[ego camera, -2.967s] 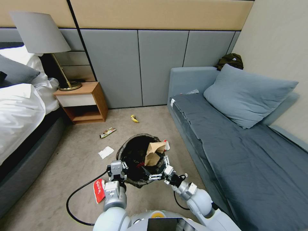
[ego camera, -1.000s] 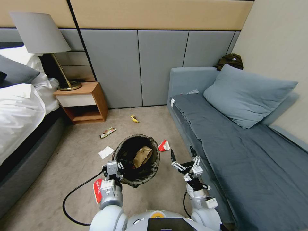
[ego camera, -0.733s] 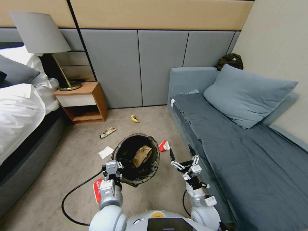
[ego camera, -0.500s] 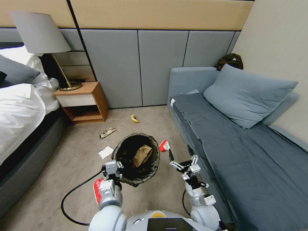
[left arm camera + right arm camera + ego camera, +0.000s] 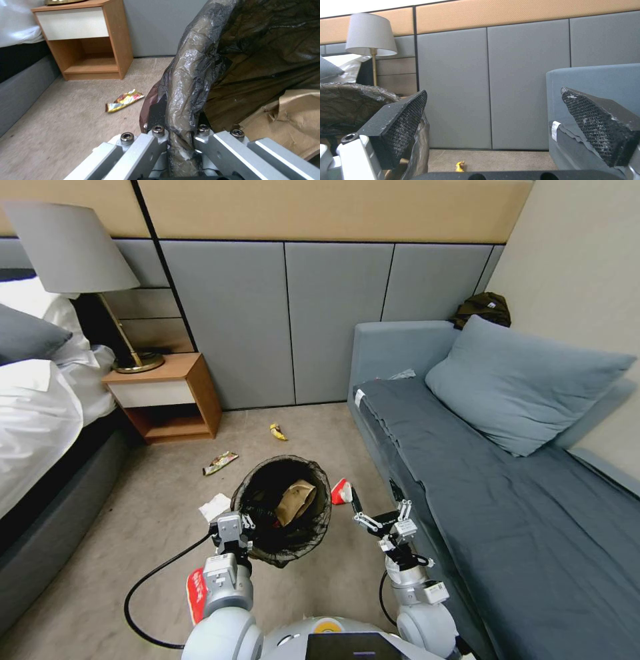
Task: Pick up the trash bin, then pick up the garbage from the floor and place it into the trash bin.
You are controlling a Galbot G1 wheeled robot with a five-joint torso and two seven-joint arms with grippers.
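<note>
So left gripper [image 5: 230,529] fingers pinch the trash bin [image 5: 283,507] rim, tan paper bag [image 5: 295,501] inside; right gripper [image 5: 377,508] fingers spread beside the bin, likely mid-collection, next needing a reach to the red-and-white wrapper [image 5: 341,491] just beside the bin.

Left gripper [image 5: 180,140] on trash bin [image 5: 190,75] rim (clamped)

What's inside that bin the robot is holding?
Inside the trash bin, clamped at its rim by the left gripper, lies a crumpled tan paper bag. Anything beneath the bag is hidden by it and the dark liner.
</note>
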